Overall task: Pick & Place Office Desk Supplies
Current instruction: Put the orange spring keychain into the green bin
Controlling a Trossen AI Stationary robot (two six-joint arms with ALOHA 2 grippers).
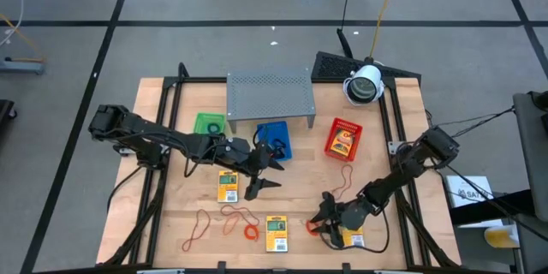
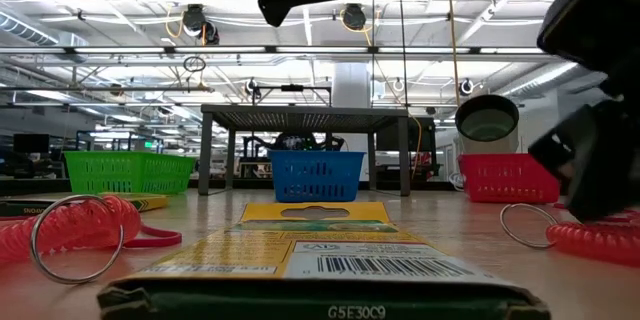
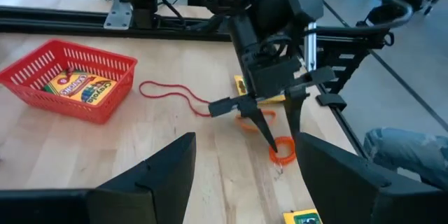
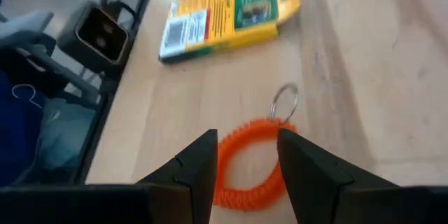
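Note:
My right gripper [image 1: 321, 221] is open and low over the table's near right part. In its wrist view its fingers [image 4: 246, 161] stand on either side of an orange coil loop [image 4: 245, 136] with a metal ring [image 4: 283, 101]. A yellow packet [image 4: 231, 14] lies flat just beyond the coil. My left gripper [image 1: 261, 175] is open and raised above mid-table, near another yellow packet [image 1: 227, 186]. A third packet [image 1: 276, 233], a second orange coil [image 1: 250, 233] and thin red rubber-band loops [image 1: 197, 227] lie flat near the front edge. My right gripper comes at the orange coil loop [image 4: 234, 194] from above, slanting down, one finger on each side of its arc. The coil lies flat on the table. I cannot tell whether the fingers touch it.
A grey perforated shelf [image 1: 268, 94] stands at the far middle, with green [image 1: 208, 124], blue [image 1: 274, 137] and red [image 1: 344, 137] trays in front of it; the red tray holds a crayon box. A rubber-band loop [image 1: 342, 175] lies near the right arm. Black rails run along both table sides.

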